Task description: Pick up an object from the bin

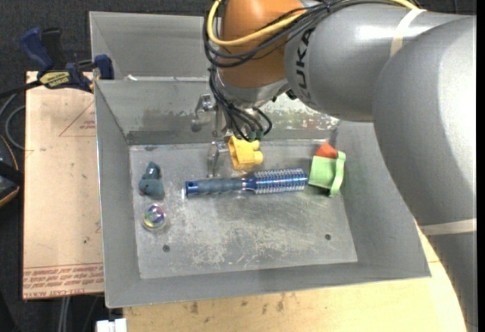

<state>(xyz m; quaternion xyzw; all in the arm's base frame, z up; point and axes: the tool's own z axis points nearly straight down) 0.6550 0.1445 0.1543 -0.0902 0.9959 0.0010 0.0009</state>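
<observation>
At the back of the bin [115,194], the gripper [221,158] is hanging just beside a yellow block [245,153]; open or closed, I cannot tell.
The bin is also holding a brush [246,185] just in front, a green block [327,173] rightward, and a lump [151,181] and marble [154,217] at left. A closing off-centre is risking knocking the yellow block onto the brush.

The pincer [226,150] hangs low in the grey bin [242,247], close by a yellow block [245,154] just behind the blue brush [246,185]; a green piece [327,173] lies at its bristle end; a grey-blue lump [151,180] and shiny ball [154,217] lie past its handle.
</observation>
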